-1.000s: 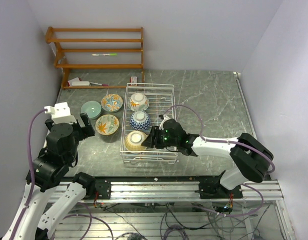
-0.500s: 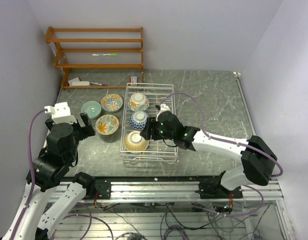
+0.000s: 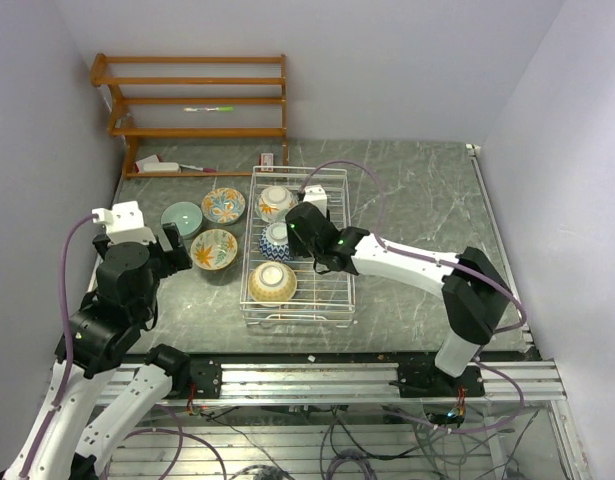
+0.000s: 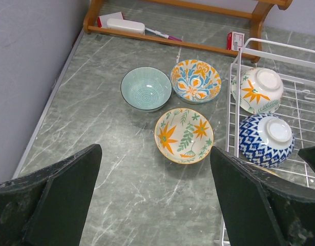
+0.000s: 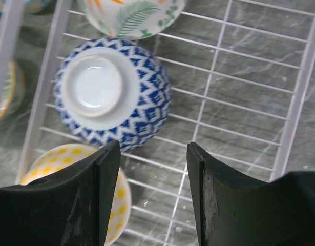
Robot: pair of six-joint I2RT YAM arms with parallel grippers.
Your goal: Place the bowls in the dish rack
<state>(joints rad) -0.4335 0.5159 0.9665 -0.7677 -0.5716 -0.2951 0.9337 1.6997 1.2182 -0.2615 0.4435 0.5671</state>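
Flowered bowl (image 4: 183, 134) on table (image 4: 121, 200): likely rigid, glazed-slick, breakable; pinch rim. Left end effector (image 4: 154, 151) and right end effector (image 5: 153, 148) both spread, empty.

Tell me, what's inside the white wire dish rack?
The white wire dish rack holds three upside-down bowls: a white bowl with orange flowers, a blue-and-white patterned bowl, a yellow spotted bowl. Anything beneath them is hidden.

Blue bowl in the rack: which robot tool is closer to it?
Right. The right tool hangs open close above the blue bowl, while the left tool sits outside the rack, above the loose bowls.
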